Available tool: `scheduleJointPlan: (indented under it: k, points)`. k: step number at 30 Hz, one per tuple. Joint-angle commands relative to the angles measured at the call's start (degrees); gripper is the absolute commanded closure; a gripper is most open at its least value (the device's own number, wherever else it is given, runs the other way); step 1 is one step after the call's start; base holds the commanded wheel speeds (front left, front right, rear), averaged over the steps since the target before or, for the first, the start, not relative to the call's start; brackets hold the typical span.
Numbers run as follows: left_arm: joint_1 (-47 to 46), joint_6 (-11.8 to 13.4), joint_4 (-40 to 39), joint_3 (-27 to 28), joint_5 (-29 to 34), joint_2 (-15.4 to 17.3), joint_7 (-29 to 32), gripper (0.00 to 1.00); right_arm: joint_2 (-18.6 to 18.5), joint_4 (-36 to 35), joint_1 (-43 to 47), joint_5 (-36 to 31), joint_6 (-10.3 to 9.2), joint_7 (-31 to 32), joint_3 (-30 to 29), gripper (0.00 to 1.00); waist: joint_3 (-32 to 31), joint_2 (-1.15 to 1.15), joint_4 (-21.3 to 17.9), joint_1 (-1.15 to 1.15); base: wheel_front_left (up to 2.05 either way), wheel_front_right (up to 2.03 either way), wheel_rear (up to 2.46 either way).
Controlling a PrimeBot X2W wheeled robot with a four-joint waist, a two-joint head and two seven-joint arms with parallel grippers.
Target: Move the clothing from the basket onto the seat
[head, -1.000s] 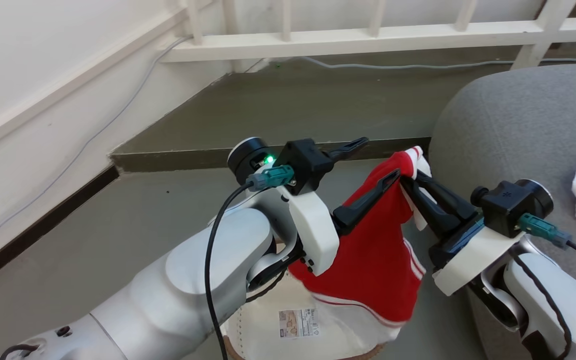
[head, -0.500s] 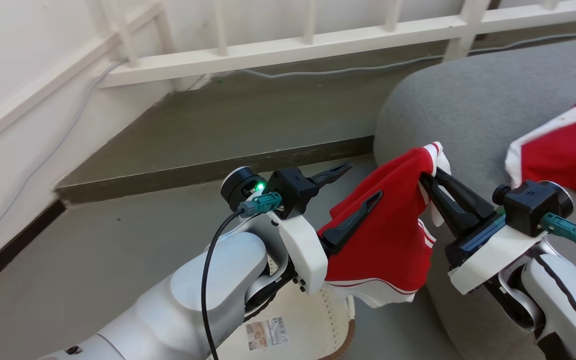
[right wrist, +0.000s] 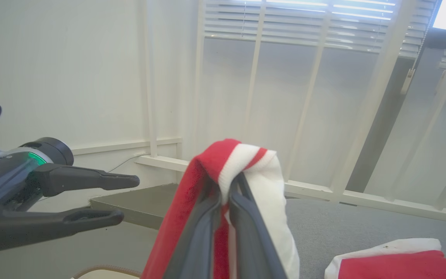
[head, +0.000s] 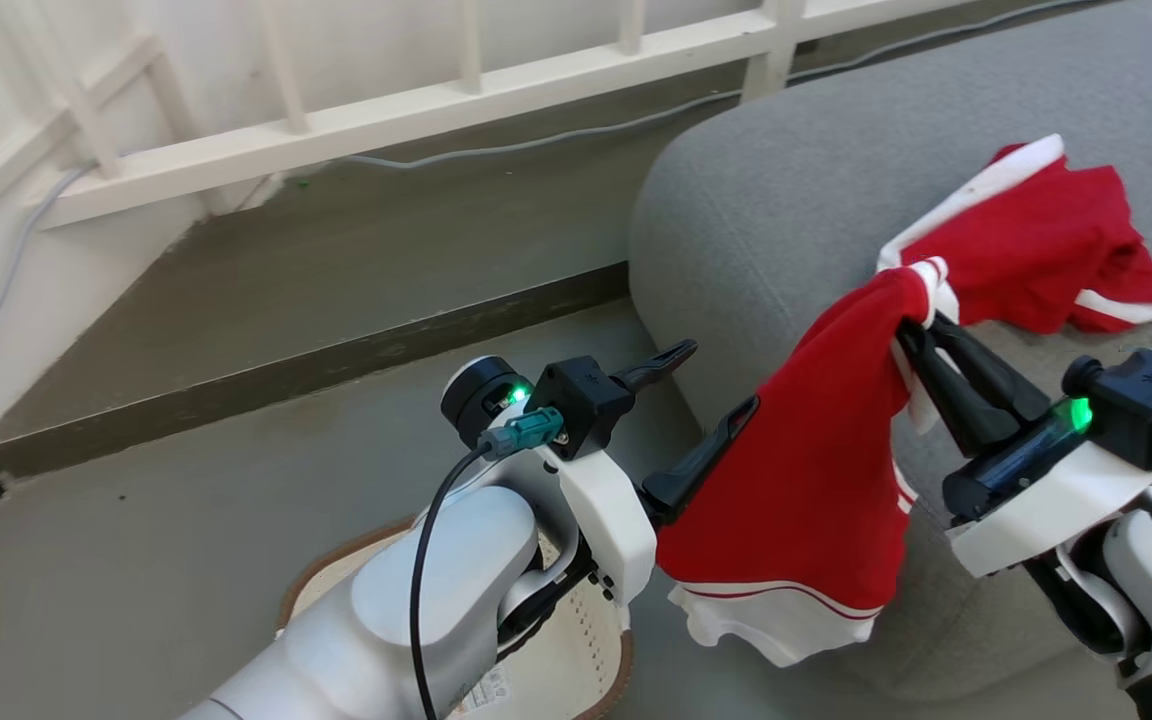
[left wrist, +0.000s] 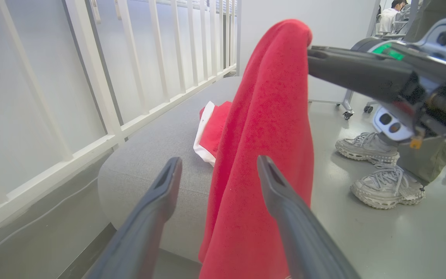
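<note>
My right gripper (head: 911, 325) is shut on the white-trimmed edge of the red clothing (head: 816, 460), which hangs down over the rounded front corner of the grey seat (head: 766, 200). The right wrist view has the pinched fold (right wrist: 246, 159) draped over the closed fingers (right wrist: 227, 193). My left gripper (head: 711, 385) stands wide open just left of the hanging cloth, one finger against it, holding nothing. The left wrist view has the cloth (left wrist: 269, 108) hanging past its spread fingers (left wrist: 217, 170). The basket (head: 306, 590) sits on the floor under my left forearm, mostly hidden.
A second red and white garment (head: 1036, 240) lies crumpled on the seat. A white railing (head: 436, 100) and a raised floor step (head: 286, 370) run behind. A person's shoes (left wrist: 378, 166) stand on the floor beside the seat.
The head camera has swung right, bringing more of the seat into view. My right gripper has carried the clothing from above the basket to over the seat's corner. The left gripper stays open.
</note>
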Motion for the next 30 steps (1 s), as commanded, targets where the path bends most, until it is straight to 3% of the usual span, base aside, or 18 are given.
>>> scheduleJointPlan:
  k: [1,17,30]
  points:
    - [-0.73,-0.19,-1.20,2.16,0.91,0.16,-0.58,0.00,-1.23,-1.77,0.97,0.65,0.23,-0.67,-0.51,1.00,0.41,0.00,-1.12,0.00,0.00,0.00,0.00]
    - [3.03,-0.45,-0.49,6.45,6.67,-1.10,-0.60,0.00,-3.89,-6.31,4.23,2.39,0.23,-0.67,-7.28,1.00,2.31,0.00,-7.47,0.00,0.00,0.00,0.00]
    - [3.17,-0.25,-1.93,4.09,5.93,-1.17,-0.60,0.00,-6.56,-8.60,3.27,2.47,0.23,-0.67,-16.74,1.00,6.23,0.00,-7.93,0.00,0.00,0.00,0.00]
